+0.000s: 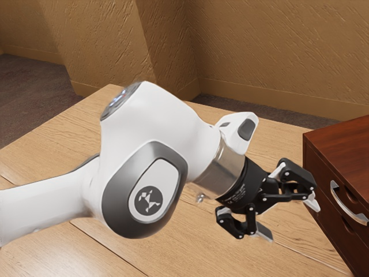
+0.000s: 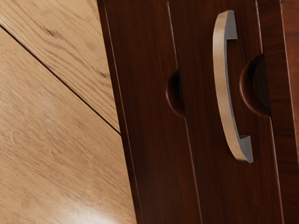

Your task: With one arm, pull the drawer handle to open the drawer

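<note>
A dark red-brown wooden cabinet (image 1: 340, 144) stands at the exterior view's right edge on the table. Its drawer front (image 1: 337, 199) carries a curved silver handle (image 1: 347, 203). My black gripper (image 1: 290, 216) hovers just off the drawer front, toward the exterior view's left, fingers spread wide and open with nothing between them. It is apart from the handle. In the wrist view the silver handle (image 2: 228, 84) arches between two round recesses in the drawer front (image 2: 205, 140), close ahead of my hand. The drawer sits flush with the cabinet.
The light wooden table (image 1: 69, 138) stretches under the arm and toward the exterior view's left. A brown textured wall (image 1: 259, 46) rises behind it. A small screw-like stud (image 1: 200, 197) sits on my arm near the wrist.
</note>
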